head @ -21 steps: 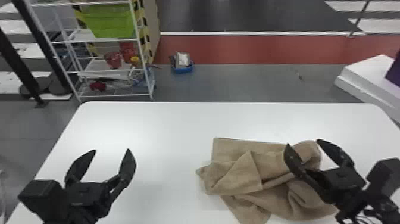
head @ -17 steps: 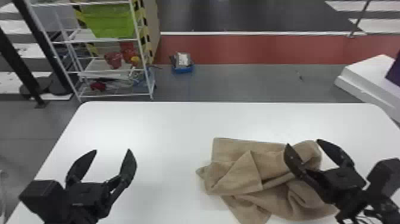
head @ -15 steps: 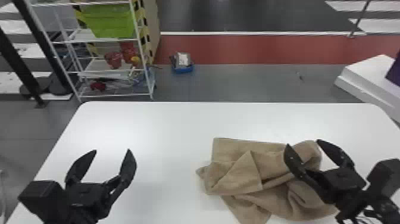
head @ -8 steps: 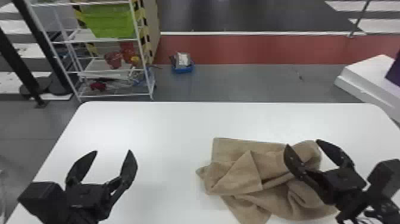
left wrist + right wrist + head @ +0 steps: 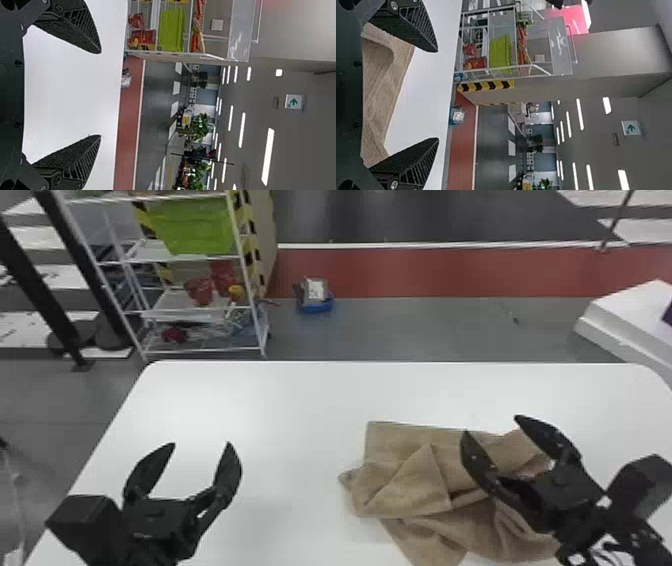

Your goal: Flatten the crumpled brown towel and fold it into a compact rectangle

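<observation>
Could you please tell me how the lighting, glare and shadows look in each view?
Head view: a soft, pale sheen on the left part of the white table, darker shading in the folds of the brown towel; left wrist view: bright ceiling lights against a dim grey ceiling; right wrist view: similar bright strips overhead.

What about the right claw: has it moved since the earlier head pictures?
Yes, toward the robot's left: judged against the far right corner of the table, the right claw is farther left.
</observation>
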Tool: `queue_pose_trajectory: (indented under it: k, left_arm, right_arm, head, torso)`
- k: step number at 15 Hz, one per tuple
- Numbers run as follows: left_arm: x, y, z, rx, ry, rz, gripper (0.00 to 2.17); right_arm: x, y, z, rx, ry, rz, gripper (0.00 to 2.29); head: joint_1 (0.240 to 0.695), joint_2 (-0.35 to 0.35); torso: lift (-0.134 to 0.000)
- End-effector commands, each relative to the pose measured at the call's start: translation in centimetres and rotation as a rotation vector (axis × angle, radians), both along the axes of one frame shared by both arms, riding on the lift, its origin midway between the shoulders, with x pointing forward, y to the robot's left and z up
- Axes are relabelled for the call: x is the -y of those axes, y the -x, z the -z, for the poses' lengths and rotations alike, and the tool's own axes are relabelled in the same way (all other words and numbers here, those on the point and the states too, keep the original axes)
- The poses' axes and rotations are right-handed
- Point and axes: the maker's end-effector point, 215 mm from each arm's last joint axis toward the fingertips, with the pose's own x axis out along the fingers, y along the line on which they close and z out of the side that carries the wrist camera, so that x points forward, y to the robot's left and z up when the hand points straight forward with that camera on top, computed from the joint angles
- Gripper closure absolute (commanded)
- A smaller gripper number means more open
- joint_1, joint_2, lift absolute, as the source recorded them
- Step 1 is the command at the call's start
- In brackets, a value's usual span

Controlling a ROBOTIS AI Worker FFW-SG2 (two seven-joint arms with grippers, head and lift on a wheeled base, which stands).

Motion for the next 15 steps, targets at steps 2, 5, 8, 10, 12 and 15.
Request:
queue_pose_trajectory:
  k: [2,5,8,10,12,15]
  left_arm:
    - [0.0,0.1,0.0,-0.001,0.001,0.0,0.14]
    - [-0.2,0.3,0.2,-0.006,-0.001,-0.004,0.14]
    - [-0.1,0.3,0.3,-0.007,0.0,-0.003,0.14]
    - [-0.1,0.2,0.3,-0.007,0.0,0.0,0.14]
    - [0.1,0.2,0.3,-0.006,0.002,0.008,0.14]
    - [0.1,0.2,0.4,-0.007,0.001,0.013,0.14]
  right_arm:
    - [-3.0,0.2,-1.3,0.04,0.003,-0.059,0.08]
    - [-4.2,0.3,-1.0,0.033,0.016,-0.082,0.1]
    - [-4.7,0.7,0.7,-0.004,0.074,-0.117,0.2]
    - [-5.5,1.4,1.9,-0.02,0.122,-0.177,0.21]
    - [-5.8,2.0,2.3,-0.024,0.146,-0.227,0.21]
    - [-5.7,3.0,2.7,-0.016,0.19,-0.292,0.22]
  head:
    - [0.695,0.089]
    - [0.695,0.115]
    - [0.695,0.135]
    - [0.695,0.143]
    - [0.695,0.152]
    - [0.695,0.164]
  torso:
    - [-0.124]
    - [-0.124]
    - [-0.124]
    - [-0.124]
    - [-0.124]
    - [-0.124]
